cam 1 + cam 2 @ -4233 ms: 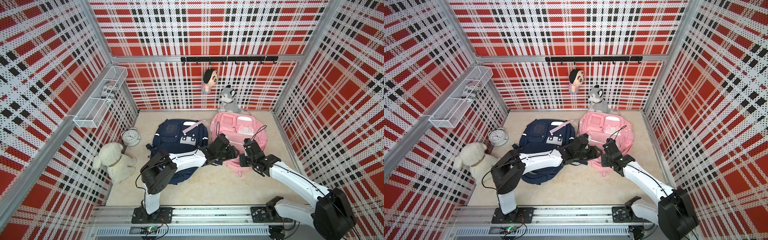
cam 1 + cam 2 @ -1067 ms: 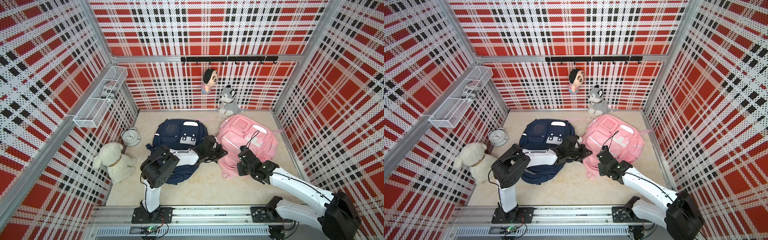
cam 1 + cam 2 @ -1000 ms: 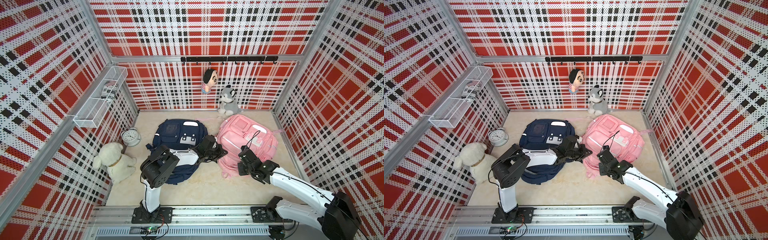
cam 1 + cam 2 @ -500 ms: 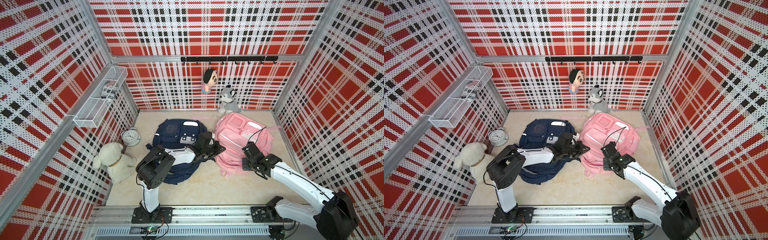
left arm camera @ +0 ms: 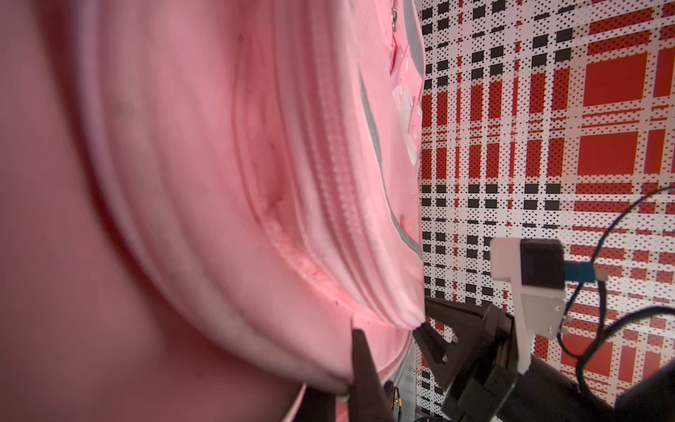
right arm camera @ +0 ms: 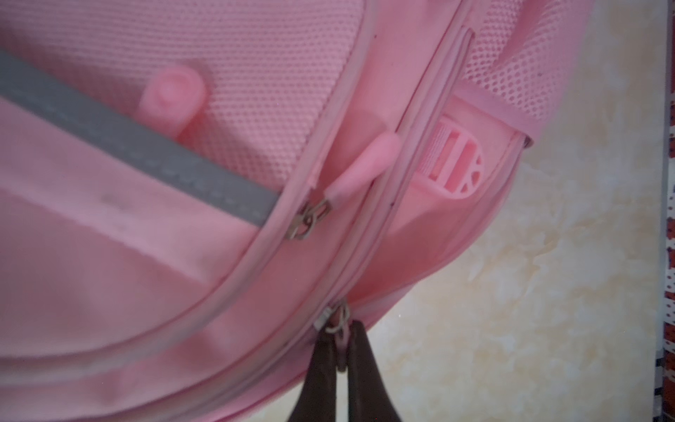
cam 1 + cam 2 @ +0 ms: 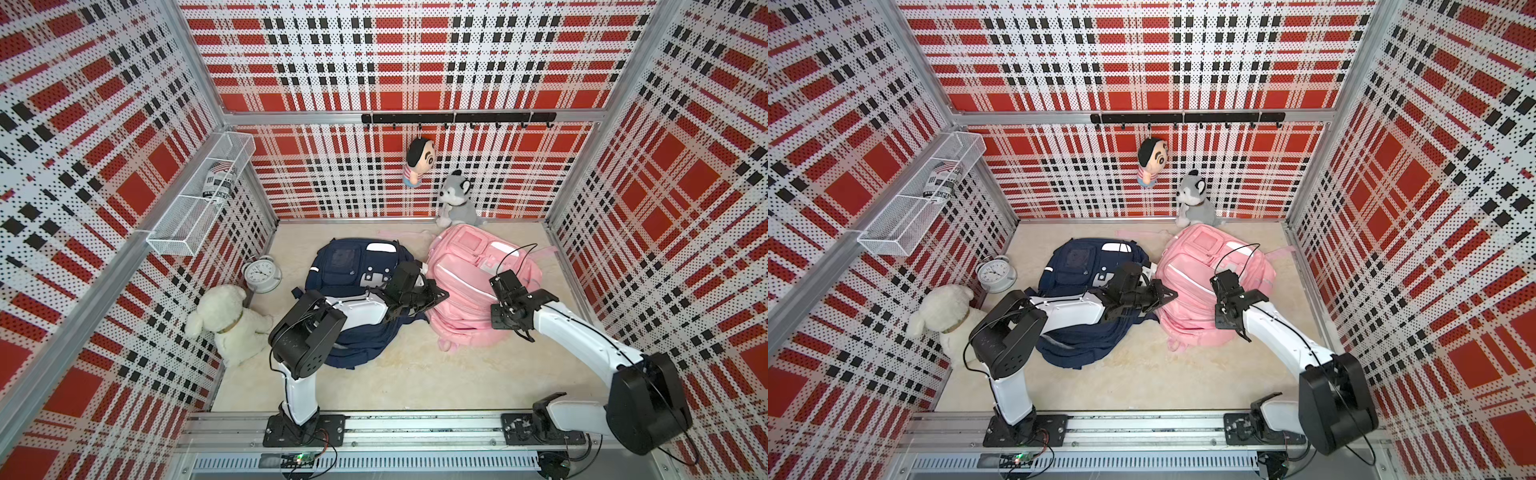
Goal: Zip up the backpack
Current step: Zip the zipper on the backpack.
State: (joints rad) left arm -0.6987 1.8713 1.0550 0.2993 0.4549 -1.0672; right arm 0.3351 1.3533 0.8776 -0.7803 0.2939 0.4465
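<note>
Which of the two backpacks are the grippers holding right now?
The pink backpack, by the husky toy: the left gripper pinches its edge, the right gripper its zipper pull. The navy backpack is ungripped.

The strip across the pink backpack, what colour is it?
Grey. The strip shows best in the right wrist view.

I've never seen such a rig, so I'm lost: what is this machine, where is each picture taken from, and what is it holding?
These are two white robot arms, each ending in a two-fingered gripper. Both wide pictures come from a camera pair overhead; the two close-ups come from cameras on the arms' wrists. On the cream floor lie a pink fabric backpack and a navy fabric backpack, with a white plush dog, a round silver alarm clock and a grey plush husky nearby. The left gripper is shut on the pink backpack's edge; the right gripper pinches its zipper pull.
</note>
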